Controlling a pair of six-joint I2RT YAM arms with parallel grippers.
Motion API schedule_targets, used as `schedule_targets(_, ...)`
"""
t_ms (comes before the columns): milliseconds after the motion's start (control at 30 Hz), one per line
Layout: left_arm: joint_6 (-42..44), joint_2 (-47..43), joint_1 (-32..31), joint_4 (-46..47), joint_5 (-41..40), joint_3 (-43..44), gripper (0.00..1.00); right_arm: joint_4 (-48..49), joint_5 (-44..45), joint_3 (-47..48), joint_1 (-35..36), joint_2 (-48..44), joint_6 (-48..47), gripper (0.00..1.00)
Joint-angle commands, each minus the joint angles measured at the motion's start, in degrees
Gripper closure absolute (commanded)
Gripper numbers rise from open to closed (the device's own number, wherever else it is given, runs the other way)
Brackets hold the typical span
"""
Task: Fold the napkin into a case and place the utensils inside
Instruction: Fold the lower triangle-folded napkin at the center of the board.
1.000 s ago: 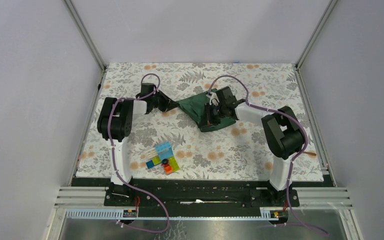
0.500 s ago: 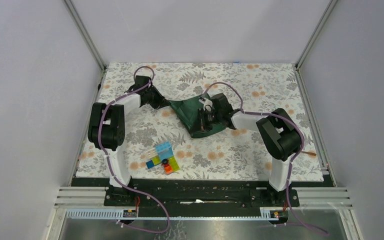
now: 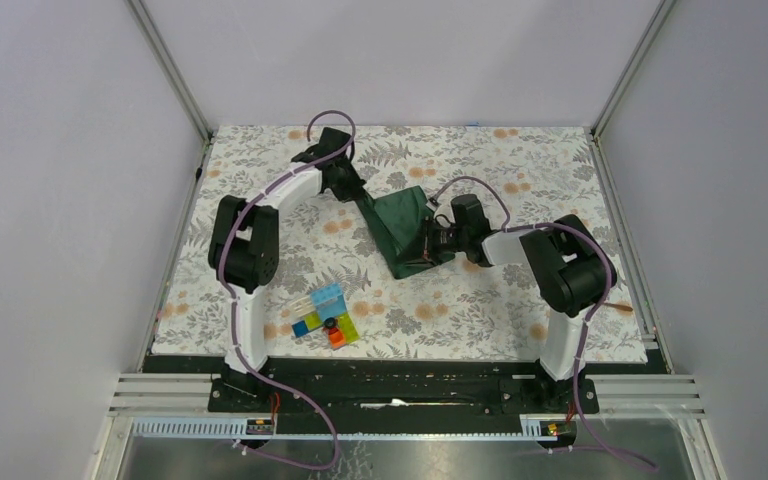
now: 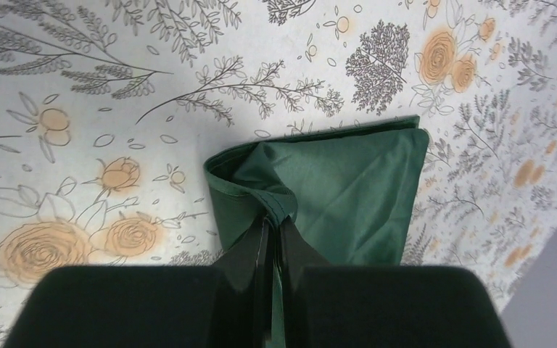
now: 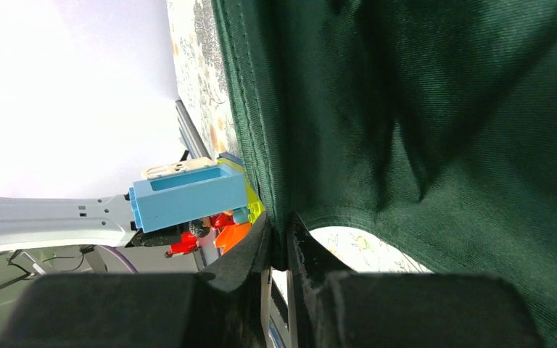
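The dark green napkin [image 3: 400,228] lies bunched and partly doubled over at mid-table. My left gripper [image 3: 360,200] is shut on its far-left corner; in the left wrist view the cloth [image 4: 348,181] puckers at the fingertips [image 4: 275,217]. On the napkin's near side, low to the table, my right gripper [image 3: 430,243] is shut too, and the right wrist view shows the hem [image 5: 421,109] pinched between the fingers [image 5: 279,228]. A slim copper-coloured utensil [image 3: 622,306] lies at the table's right edge, partly behind the right arm.
A cluster of colourful plastic blocks [image 3: 325,315] sits near the front left of the floral covering [image 3: 520,160]; it also shows beyond the hem as blocks [image 5: 188,196] in the right wrist view. Grey walls enclose the table on three sides.
The left arm swung toward the back and right, carrying its napkin corner along. The right gripper shifted right. The napkin has drawn into a narrower, doubled shape.
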Motion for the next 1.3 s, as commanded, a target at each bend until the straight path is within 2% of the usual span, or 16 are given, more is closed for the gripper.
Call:
schedule_targets(0, 0.2, 3.3, -1.5, -1.6, -7.9, 7.0, 1.0, 0.6, -2.3, -1.3, -1.0, -1.5, 0.6, 1.0)
schedule_targets(367, 0.4, 10.1, -4.2, -2.7, -6.9, 14.5, 1.0, -8.1, 1.2, -0.8, -3.5, -2.7, -6.7, 1.0)
schedule_targets(600, 1.3, 13.3, -5.0, -3.1, -6.0, 17.5, 0.94, -13.4, 3.5, 1.1, -3.9, -2.1, -11.2, 1.0)
schedule_targets(733, 1.4, 14.4, -5.2, -3.2, -6.0, 18.1, 0.93, -15.4, 4.7, 1.9, -3.8, -2.0, -13.3, 0.95)
schedule_targets(833, 1.5, 14.9, -5.3, -3.3, -6.0, 18.4, 0.92, -18.2, 7.0, 2.7, -3.8, -2.9, -15.6, 0.87)
schedule_targets(967, 1.6, 15.5, -5.3, -3.2, -4.7, 18.4, 0.92, -23.1, 9.3, 4.5, -3.8, -4.9, -20.1, 0.62)
schedule_targets(1100, 1.6, 15.8, -5.3, -3.2, -4.0, 18.7, 0.92, -28.2, 15.2, 5.7, -2.3, -11.1, -25.6, 0.37)
schedule_targets(1267, 2.0, 15.8, -5.4, -3.9, -2.8, 19.1, 0.92, -30.9, 29.8, 9.2, 1.6, -14.8, -33.5, 0.23)
